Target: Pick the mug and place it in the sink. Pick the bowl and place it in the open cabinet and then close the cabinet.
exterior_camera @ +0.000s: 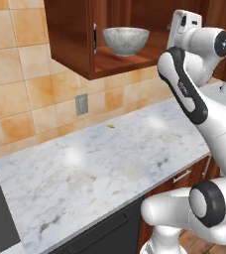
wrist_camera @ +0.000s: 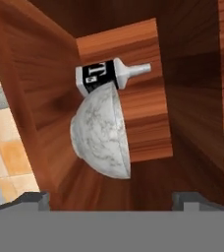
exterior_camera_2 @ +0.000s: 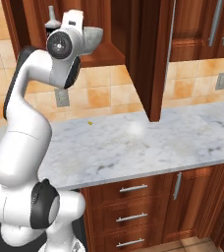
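A: Tiled kitchen wall behind, marble worktop (exterior_camera: 100,163) below us, nothing much on it but a small yellow speck (exterior_camera: 111,126).

B: And the bowl (exterior_camera: 126,39) sits on the shelf inside the open cabinet (exterior_camera: 70,37), upright, with a white bottle (wrist_camera: 109,75) with a black label standing just behind it.

A: In the hand view we look straight into the cabinet, rolled sideways. The gripper (wrist_camera: 111,199) has its jaws spread wide, one tip on each side of the picture, nothing between them. The bowl is apart from them, farther in.

B: So we judge the bowl step as done and the hand free. What is left is the door (exterior_camera_2: 155,59).

A: It hangs open on the right, edge-on in the right base view, reaching down toward the worktop.

B: The next move calls for us to back the hand out of the cabinet without knocking the bowl, get round to the outer face of the door, and push it shut.

A: The mug and sink we cannot place from here.
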